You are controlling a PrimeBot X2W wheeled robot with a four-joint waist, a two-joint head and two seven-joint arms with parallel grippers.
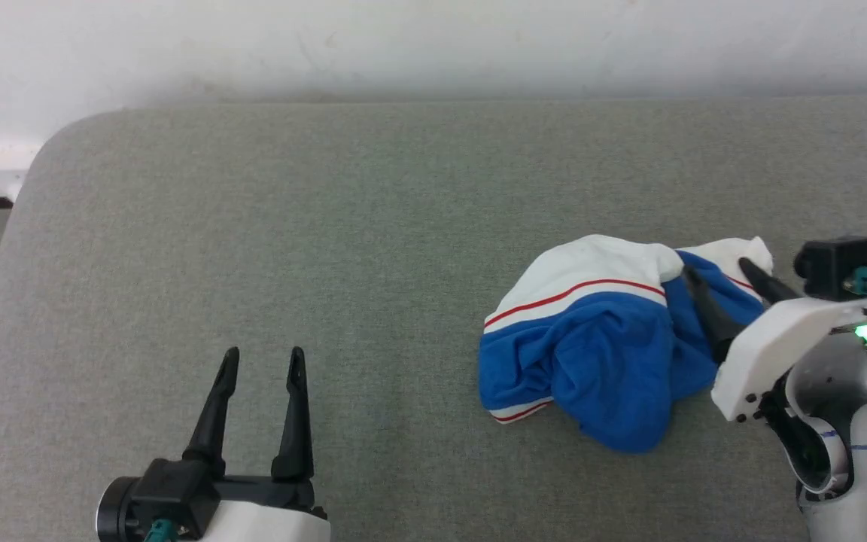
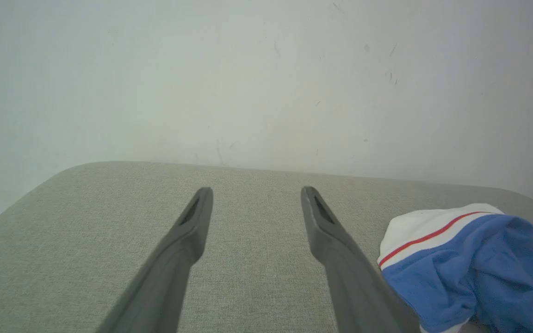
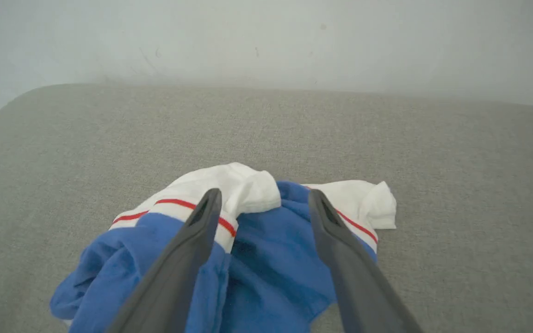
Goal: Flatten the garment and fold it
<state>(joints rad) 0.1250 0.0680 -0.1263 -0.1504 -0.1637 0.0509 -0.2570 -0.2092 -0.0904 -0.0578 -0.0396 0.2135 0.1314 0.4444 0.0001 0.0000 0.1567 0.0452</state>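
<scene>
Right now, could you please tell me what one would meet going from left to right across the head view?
The left hand, open → bare grey surface → the crumpled blue-and-white garment → the right hand, open over the garment's right end.

Head view: we look forward and down across the grey fabric surface to the white wall. Wrist views: we skim low along the left gripper and right gripper toward that wall. The right wrist view sits close over the garment, which all three views share.
</scene>
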